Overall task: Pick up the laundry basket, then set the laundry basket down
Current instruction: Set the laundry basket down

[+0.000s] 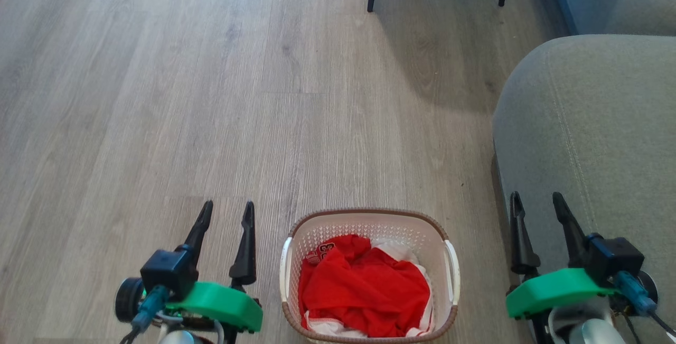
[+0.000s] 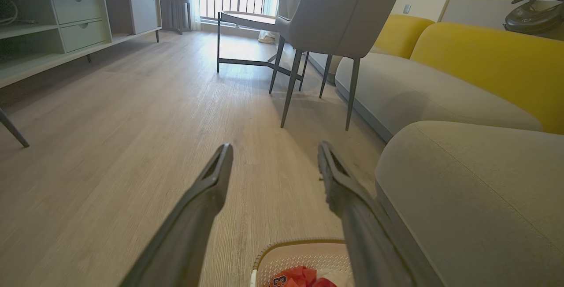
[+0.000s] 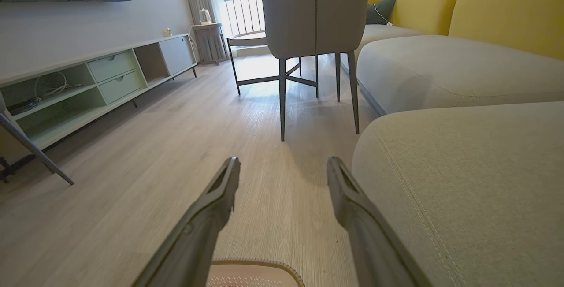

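The laundry basket stands on the wooden floor, directly in front of the robot and between its two arms, with a red garment crumpled inside it. This is the relation that matters for the coming lift. The left claw is on the basket's left side and the right claw is on its right side, and the two white handles, the left handle and the right handle, each face the arm of their own side. Both claws have their fingers spread apart and hold nothing. Both point forward, past the far rim of the basket, so the handles lie inward from the fingers and a little behind the tips. The left claw is the nearer one: its inner finger is just beside the left handle. The right claw stands farther out, in front of the edge of the grey sofa. In the left wrist view the basket shows low and to the right of centre, which suggests that the claw is above the rim and not yet at handle level. The basket's outline seems a little wider from side to side, but from this steep angle I cannot be sure. I judge that both arms must come inward and down, the right one more.
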### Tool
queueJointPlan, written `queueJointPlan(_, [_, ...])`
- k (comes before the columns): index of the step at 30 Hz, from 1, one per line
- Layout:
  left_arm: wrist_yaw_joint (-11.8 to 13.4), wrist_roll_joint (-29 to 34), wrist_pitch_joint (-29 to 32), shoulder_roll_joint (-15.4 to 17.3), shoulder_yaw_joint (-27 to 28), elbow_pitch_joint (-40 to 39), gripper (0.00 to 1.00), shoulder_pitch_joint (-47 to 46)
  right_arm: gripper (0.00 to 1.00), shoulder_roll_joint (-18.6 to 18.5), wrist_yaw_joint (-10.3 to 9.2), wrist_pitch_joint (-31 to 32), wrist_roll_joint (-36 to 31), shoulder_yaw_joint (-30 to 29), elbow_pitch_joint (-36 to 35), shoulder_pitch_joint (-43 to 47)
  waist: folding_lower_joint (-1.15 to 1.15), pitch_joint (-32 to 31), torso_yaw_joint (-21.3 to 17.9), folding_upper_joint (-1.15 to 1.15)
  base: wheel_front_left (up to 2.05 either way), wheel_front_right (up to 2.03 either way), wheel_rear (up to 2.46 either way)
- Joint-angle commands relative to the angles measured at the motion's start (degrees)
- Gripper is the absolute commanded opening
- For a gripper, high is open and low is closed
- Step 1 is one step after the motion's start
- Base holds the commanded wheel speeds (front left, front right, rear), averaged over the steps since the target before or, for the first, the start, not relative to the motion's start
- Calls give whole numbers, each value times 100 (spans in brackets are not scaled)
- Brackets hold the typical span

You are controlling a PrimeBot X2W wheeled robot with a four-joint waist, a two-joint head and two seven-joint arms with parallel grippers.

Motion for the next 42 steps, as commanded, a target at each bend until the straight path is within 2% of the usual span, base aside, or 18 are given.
queueJointPlan(1, [-44,-41,-28,-20,188,-171,100,-196,100,-37,40,-69,18,132,-161,-123,0,5,-4,0,0,0,0])
queueJointPlan(42, [-23,-164,-28,-20,183,-123,100,-255,100,-37,40,-69,-7,92,-194,-189,0,132,-54,0,0,0,0])
